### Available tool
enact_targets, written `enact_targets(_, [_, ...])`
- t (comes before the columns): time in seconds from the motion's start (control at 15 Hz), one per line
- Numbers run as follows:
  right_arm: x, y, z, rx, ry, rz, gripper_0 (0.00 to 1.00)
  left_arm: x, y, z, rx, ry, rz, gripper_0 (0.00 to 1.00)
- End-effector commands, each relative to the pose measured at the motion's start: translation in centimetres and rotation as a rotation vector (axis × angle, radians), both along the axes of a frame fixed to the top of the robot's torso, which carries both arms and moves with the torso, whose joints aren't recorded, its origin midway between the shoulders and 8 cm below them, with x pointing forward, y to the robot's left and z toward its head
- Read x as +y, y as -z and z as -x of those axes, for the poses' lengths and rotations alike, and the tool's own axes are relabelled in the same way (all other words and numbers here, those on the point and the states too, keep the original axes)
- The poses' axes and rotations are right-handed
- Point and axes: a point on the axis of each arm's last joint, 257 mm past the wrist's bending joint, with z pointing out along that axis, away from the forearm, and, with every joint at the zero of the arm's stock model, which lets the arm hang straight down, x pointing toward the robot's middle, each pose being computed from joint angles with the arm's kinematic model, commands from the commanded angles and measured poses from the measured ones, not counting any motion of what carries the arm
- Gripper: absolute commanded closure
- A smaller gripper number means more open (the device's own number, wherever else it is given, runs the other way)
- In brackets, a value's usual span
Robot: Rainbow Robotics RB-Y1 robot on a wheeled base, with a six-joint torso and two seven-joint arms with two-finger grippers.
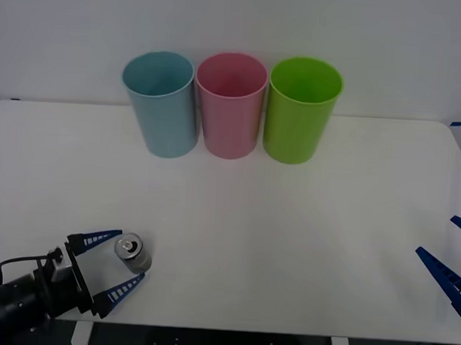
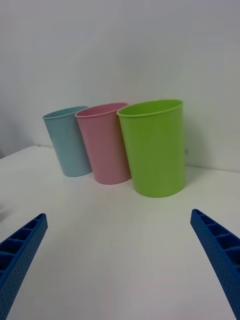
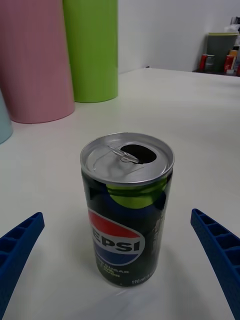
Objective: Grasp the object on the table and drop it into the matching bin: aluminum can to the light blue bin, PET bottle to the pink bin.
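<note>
Right now I have the left gripper (image 1: 115, 265) low over the front left corner of the table (image 1: 305, 223), its two blue fingers (image 3: 17, 250) spread wide with the can (image 1: 131, 252) standing upright between them. From the left wrist view the can (image 3: 127, 210) sits centred in the gap, with clear table on both sides, so neither finger touches it yet.

I judge the can to be light: its tab is pushed in and the mouth is open, so it is probably empty or nearly so. That makes it easy to lift but also easy to tip or skid on the smooth white table if one finger arrives first. The wall is thin metal, stiff enough for a gentle pinch but likely to dent under a hard squeeze, and the printed surface looks slick. I would close on the middle of the body, across its width, below the silver top and above the base, keeping both fingers level so it stays upright.

The light blue bin (image 1: 161, 103) stands at the far edge of the table, leftmost of three, touching or just beside the pink bin (image 1: 230, 103), with a green bin (image 1: 302, 108) next along. That is well away from the can, toward the back.

My right gripper (image 1: 450, 269) waits at the right edge of the table, fingers apart and holding nothing.
</note>
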Motion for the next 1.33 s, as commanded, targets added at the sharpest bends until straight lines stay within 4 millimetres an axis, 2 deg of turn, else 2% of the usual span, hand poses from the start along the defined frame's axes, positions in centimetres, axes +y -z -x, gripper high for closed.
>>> enact_targets(0.07, [0.0,0.0,0.0,0.0,0.0,0.0,0.0,-0.9,0.1,-0.5,-0.001,0.001,0.002,0.0])
enact_targets(0.4, [0.0,0.0,0.0,0.0,0.0,0.0,0.0,-2.5,0.1,-1.3,-0.006,-0.003,0.015,0.0])
enact_targets(0.8, [0.0,0.0,0.0,0.0,0.0,0.0,0.0,-2.7,0.0,-1.5,-0.008,0.0,0.013,0.0])
enact_targets(0.87, [0.0,0.0,0.0,0.0,0.0,0.0,0.0,-2.7,0.1,-1.5,-0.01,0.0,0.009,0.34])
enact_targets(0.93, [0.0,0.0,0.0,0.0,0.0,0.0,0.0,-2.7,0.1,-1.5,-0.011,0.0,0.008,0.9])
enact_targets(1.0, [0.0,0.0,0.0,0.0,0.0,0.0,0.0,-2.7,0.1,-1.5,-0.011,0.0,0.008,1.0])
enact_targets(1.33, [0.0,0.0,0.0,0.0,0.0,0.0,0.0,-2.3,-0.1,-1.7,-0.012,-0.011,0.012,1.0])
